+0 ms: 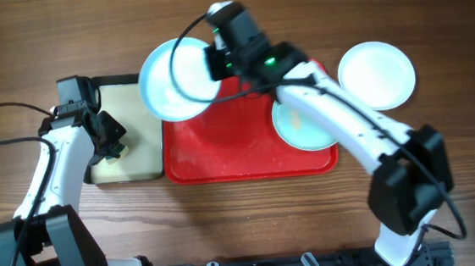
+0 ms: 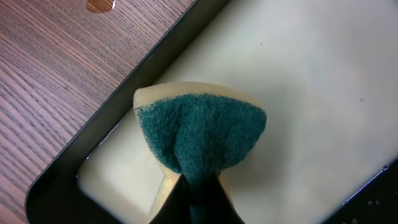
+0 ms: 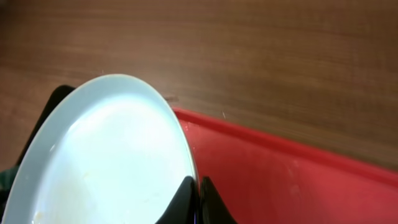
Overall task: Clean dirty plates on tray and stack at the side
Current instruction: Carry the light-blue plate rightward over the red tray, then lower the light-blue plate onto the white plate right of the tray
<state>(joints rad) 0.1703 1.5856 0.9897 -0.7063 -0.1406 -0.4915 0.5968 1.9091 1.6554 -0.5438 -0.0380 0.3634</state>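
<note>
An aqua plate (image 1: 174,78) is clamped by the right fingers (image 3: 189,202) over the tray (image 1: 222,155) corner, a sponge (image 2: 202,134) by the left fingers (image 2: 193,202); a second plate (image 1: 299,130) lies on the tray, and nothing is stacked.

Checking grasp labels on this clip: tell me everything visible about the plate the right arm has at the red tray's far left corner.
The held plate is round, shallow, pale aqua, glossy like plastic, with faint yellowish smears inside. The right tool is shut on its rim. It overhangs a corner of the red tray and of the black-rimmed tray; whether it rests on either is unclear.
</note>
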